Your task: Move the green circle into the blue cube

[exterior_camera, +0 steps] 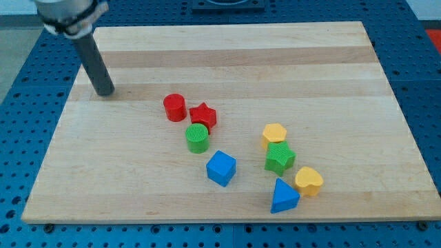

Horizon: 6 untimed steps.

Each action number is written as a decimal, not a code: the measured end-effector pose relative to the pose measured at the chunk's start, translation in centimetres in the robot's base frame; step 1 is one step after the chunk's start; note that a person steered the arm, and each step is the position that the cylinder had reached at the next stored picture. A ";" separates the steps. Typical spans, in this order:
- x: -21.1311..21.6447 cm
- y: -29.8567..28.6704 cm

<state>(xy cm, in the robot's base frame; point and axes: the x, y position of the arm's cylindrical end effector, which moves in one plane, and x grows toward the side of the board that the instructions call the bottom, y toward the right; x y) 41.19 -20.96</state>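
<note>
Pale wooden board (227,62) with lengthwise grain lies on a blue perforated table (420,83) and fills most of the view. My arm carries no claw, so nothing opens, closes or grips; it ends in a straight dark rod, and my tip (105,93) rests on bare wood near the board's upper left corner, touching no block.

Every block sits to the view's right of my tip and lower. Nearest is the red cylinder (175,107), smooth and upright, with the red star (203,116) just beside it on the right. Right below the star stands the green circle (198,138), a short upright cylinder with a ribbed top; its axis points straight up, so it faces no particular way across the board. It seems to touch or nearly touch the star. Below and right of the green circle, close but apart, is the blue cube (221,168), turned so one corner points toward the view's bottom.

Farther right is a second cluster: a yellow hexagon (274,134), a green star (280,158) just under it, a yellow heart (309,181) lower right, and a blue triangle (283,197) at the bottom, next to the heart.
</note>
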 end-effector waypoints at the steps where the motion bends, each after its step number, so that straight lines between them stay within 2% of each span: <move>1: 1.5 8.2; 2: 3.2 9.3; 3: 2.8 13.2; 4: 1.4 14.2; 5: 3.9 9.1; 6: 7.4 14.0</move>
